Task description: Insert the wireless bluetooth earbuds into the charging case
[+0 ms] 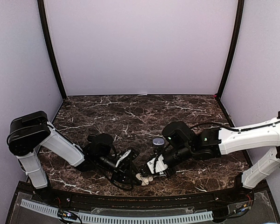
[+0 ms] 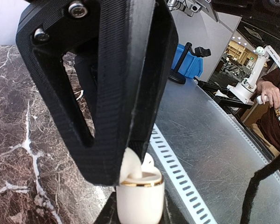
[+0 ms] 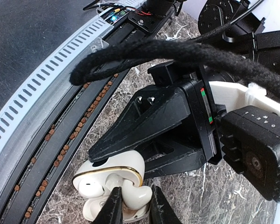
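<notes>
From above: both arms lean in over the near edge of the marble table [image 1: 130, 112], tips almost meeting. The left gripper [image 1: 139, 176] is clamped on the small white charging case [image 1: 143, 178], and the right gripper [image 1: 153, 171] works at its mouth. My read is that one arm steadies the case so the other can do the fine work. The earbuds are too small to make out from up here.

Left wrist view: the right gripper [image 2: 133, 161] has its black fingers closed tight on a white earbud at the top of the charging case [image 2: 140, 198], just above the gold rim. The left gripper holds the case in the air near the table's edge, beside the perforated rail [image 2: 177, 170].

Right wrist view, the best seat. The charging case [image 3: 114, 168] is open, its gold-rimmed body pinched by the left gripper [image 3: 98, 156], which probably keeps it steady. One earbud [image 3: 91, 186] already lies inside. The second earbud [image 3: 137, 195] sits in the case mouth beside it, with the right gripper [image 3: 133, 207] narrowed onto it, one fingertip touching each side. It looks held, and not yet fully seated. A black cable [image 3: 177, 51] loops overhead.
</notes>
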Tool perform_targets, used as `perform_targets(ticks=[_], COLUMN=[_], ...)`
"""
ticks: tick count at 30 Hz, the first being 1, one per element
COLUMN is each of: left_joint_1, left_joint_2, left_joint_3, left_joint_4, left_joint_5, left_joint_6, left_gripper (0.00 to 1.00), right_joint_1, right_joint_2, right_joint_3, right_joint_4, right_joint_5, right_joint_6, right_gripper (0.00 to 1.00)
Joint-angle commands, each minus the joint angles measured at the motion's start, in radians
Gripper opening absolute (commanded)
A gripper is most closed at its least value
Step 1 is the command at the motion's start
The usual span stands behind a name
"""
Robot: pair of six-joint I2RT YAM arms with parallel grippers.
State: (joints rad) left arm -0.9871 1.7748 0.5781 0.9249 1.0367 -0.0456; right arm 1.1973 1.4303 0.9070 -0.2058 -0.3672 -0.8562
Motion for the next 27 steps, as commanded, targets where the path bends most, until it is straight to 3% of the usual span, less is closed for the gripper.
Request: perform_targets(ticks=[1, 19, 27], left_joint_1=[-0.007, -0.007, -0.006], left_joint_2=[0.002, 0.017, -0.002], left_joint_3=[0.029, 0.027, 0.026], left_joint_4=[0.017, 0.049, -0.007], left_joint_5=[0.019, 0.039, -0.029], left_joint_6=[0.003, -0.021, 0.020], left_gripper=[0.03, 0.03, 0.03], right_joint_1=[0.011, 0.034, 0.036], right_joint_2=[-0.002, -0.015, -0.010], right_joint_3=[0.018, -0.002, 0.009], right_joint_4=[0.025, 0.056, 0.038], right_joint_5=[-0.030, 0.043, 0.060], right_joint_6=[-0.003, -0.009, 0.016], right_gripper=[0.20, 0.20, 0.19])
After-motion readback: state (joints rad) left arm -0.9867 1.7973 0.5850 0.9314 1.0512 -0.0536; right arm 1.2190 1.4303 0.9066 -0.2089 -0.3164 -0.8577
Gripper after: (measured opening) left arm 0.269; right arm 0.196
